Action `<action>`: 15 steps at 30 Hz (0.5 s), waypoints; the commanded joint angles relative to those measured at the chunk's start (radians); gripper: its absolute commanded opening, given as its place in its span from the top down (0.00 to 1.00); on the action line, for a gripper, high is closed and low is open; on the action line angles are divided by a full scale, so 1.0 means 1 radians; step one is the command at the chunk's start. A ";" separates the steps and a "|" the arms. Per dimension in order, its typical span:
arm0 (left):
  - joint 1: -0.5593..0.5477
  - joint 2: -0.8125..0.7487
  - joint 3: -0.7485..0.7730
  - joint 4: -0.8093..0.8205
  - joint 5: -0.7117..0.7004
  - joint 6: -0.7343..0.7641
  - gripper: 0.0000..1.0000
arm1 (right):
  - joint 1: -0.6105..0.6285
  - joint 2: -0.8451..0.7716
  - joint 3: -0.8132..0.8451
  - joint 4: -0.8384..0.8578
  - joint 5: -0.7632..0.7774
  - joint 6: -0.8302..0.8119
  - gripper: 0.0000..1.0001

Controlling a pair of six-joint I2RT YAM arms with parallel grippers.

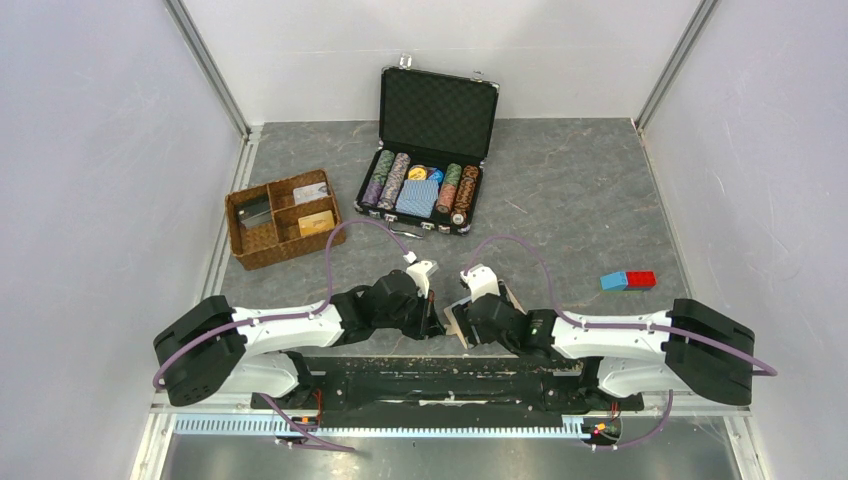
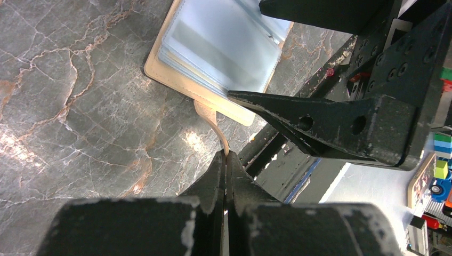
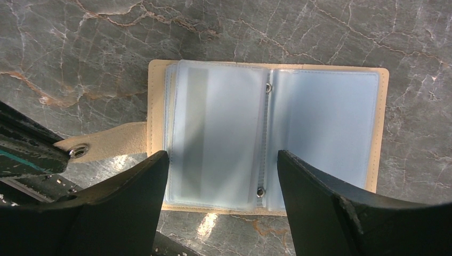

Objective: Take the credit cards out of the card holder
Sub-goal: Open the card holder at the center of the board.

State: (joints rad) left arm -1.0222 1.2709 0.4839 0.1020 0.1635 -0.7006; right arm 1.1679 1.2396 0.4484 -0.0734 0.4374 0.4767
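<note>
Left hand is clamping the flat tan card holder by its strap, at the near tabletop edge; right hand is hovering apart above; brown wicker tray seemingly well away.

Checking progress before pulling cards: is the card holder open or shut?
Open: the card holder lies spread flat on the table, both pale sleeve pages facing up.

card holder: near edge hidden behind the right tool; mostly covered in the overhead view.
strap tab: tip hidden inside the left tool.
sleeves: contents blurred, cannot tell.
</note>
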 commanded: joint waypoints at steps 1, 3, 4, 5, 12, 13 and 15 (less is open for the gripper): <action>0.002 -0.009 0.002 0.031 0.000 0.010 0.98 | 0.013 0.010 0.013 0.012 0.055 0.018 0.25; 0.002 -0.009 0.001 0.031 -0.002 0.010 0.98 | 0.016 0.010 0.015 0.006 0.069 0.017 0.26; 0.002 -0.010 0.000 0.031 -0.002 0.010 0.98 | 0.017 0.008 0.016 0.002 0.078 0.020 0.27; 0.002 -0.011 0.001 0.031 -0.001 0.010 0.98 | 0.019 0.007 0.018 -0.003 0.082 0.022 0.28; 0.002 -0.011 -0.001 0.031 -0.002 0.010 0.98 | 0.027 -0.011 0.018 -0.023 0.117 0.031 0.34; 0.003 -0.011 -0.002 0.031 -0.001 0.010 0.98 | 0.027 -0.013 0.018 -0.024 0.120 0.032 0.35; 0.003 -0.010 -0.001 0.031 -0.001 0.010 0.98 | 0.027 -0.017 0.018 -0.030 0.126 0.035 0.36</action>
State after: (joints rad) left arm -1.0222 1.2709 0.4839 0.1024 0.1631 -0.7006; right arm 1.1896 1.2423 0.4484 -0.0803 0.4995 0.4957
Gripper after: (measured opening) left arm 0.025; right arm 0.653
